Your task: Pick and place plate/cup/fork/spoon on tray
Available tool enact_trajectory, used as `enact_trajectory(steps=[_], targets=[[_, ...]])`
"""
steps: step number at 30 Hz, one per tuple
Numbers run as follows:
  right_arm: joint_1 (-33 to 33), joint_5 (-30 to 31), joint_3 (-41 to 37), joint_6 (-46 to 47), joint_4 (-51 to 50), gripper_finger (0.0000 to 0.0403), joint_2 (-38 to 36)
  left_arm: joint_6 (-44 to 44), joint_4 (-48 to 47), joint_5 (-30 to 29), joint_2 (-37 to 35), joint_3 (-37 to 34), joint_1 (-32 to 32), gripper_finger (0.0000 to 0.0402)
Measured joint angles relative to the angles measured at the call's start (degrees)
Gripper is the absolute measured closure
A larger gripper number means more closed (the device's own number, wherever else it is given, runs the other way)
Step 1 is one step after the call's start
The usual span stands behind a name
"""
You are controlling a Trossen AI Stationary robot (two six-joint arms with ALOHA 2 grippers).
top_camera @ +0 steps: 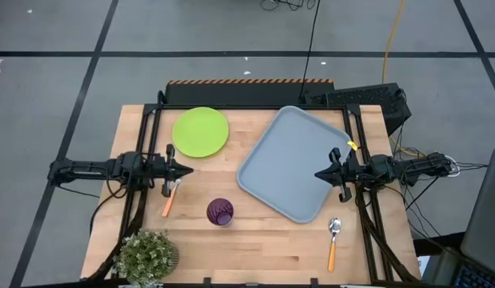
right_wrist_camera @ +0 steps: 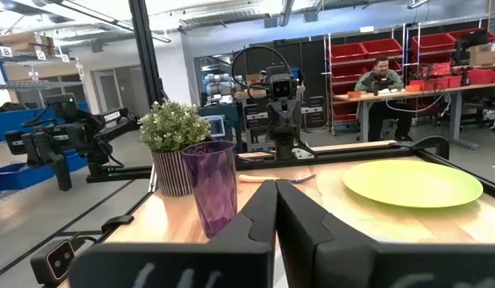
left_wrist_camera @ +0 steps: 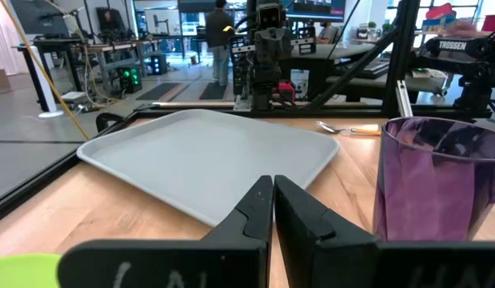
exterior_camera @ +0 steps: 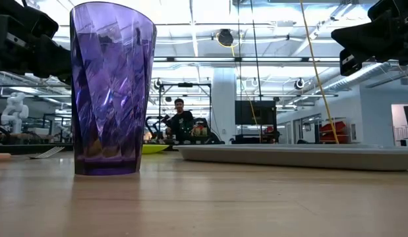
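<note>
The lime-green plate lies flat at the far left of the table. The grey-blue tray rests at mid-right, turned askew. The purple cup stands upright near the middle front. The fork lies under my left gripper; the spoon lies at the front right. My left gripper is shut, hovering level at the table's left side. My right gripper is shut, hovering over the tray's right edge. Neither touches anything.
A potted plant stands at the front left corner. Black frame rails run along the table's left, right and far sides. A person sits in the room beyond the table. Bare wood lies between cup and spoon.
</note>
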Motion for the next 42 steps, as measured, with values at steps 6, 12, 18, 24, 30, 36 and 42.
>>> enact_trajectory(steps=[6,12,18,24,30,36,42], targets=[[0.00,0.00,0.00,-0.02,0.00,0.0403,0.01,0.00,0.01,0.00,-0.01,0.00,0.00,0.0382],[0.01,0.00,0.01,0.00,0.01,0.0403,0.01,0.00,0.01,0.00,0.00,0.00,0.00,0.0382],[-0.01,0.00,0.01,0.00,0.01,0.0403,0.00,0.00,0.01,0.00,0.00,0.00,0.00,0.0382],[0.00,0.00,0.00,0.46,0.53,0.0403,-0.01,0.00,-0.01,0.00,0.00,0.00,0.00,0.0382],[0.01,0.00,0.01,0.23,3.46,0.0403,0.02,0.00,-0.01,0.00,-0.01,0.00,-0.01,0.0382],[0.01,0.00,-0.01,0.22,9.87,0.0403,-0.01,0.00,0.00,0.00,0.00,0.00,0.00,0.0382],[0.00,0.00,-0.01,0.22,10.28,0.0403,-0.01,0.00,-0.01,0.00,-0.02,0.00,-0.01,0.0382]])
